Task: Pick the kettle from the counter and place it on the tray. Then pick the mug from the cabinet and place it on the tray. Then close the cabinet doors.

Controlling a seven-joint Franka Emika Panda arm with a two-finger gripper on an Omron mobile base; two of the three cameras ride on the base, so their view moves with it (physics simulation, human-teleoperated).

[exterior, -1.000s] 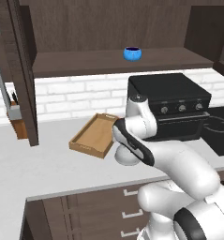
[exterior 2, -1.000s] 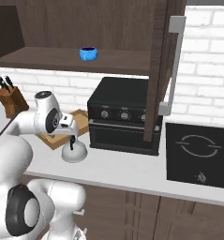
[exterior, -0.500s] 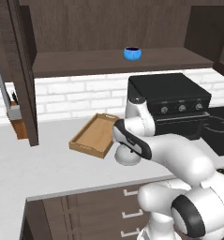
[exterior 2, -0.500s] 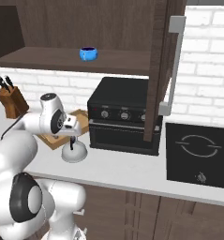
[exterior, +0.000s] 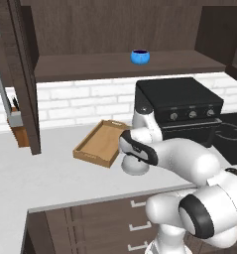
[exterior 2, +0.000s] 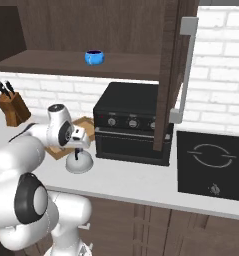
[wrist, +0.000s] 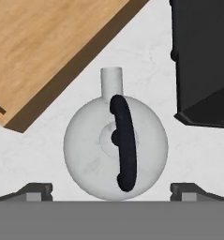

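Currently the gripper [wrist: 111,190] hangs wide open, holding nothing, straight above the kettle [wrist: 115,150] on the counter [wrist: 33,154] just beside the tray [wrist: 43,42]; it should descend centred so both fingers straddle the black handle [wrist: 123,140] across its width before closing.

Kettle [wrist: 115,145] on counter [exterior: 50,173] beside tray [exterior: 101,144]

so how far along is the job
Nothing is done yet. The kettle sits on the counter beside the tray, which holds nothing. In hand: the open gripper hangs right above the kettle's handle, not gripping it. Left: kettle to tray, the mug from the cabinet shelf to tray, then shutting the doors.
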